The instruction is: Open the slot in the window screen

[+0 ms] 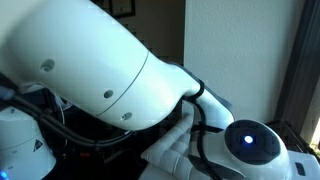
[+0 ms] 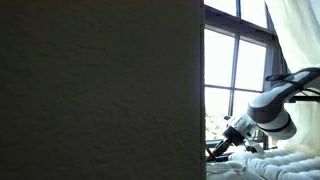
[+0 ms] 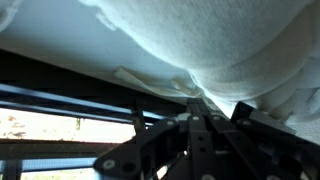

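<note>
The hand sits low at the foot of the window, beside the white curtain; its fingers are shut, and the screen slot itself is too indistinct to locate.

Dark panel blocks most of view; gripper dim, jaws indiscernible.

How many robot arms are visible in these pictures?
1. Both exterior views show the arm: at the right by the window, and close up. A dark panel covers the left side, so another may be hidden.
</note>
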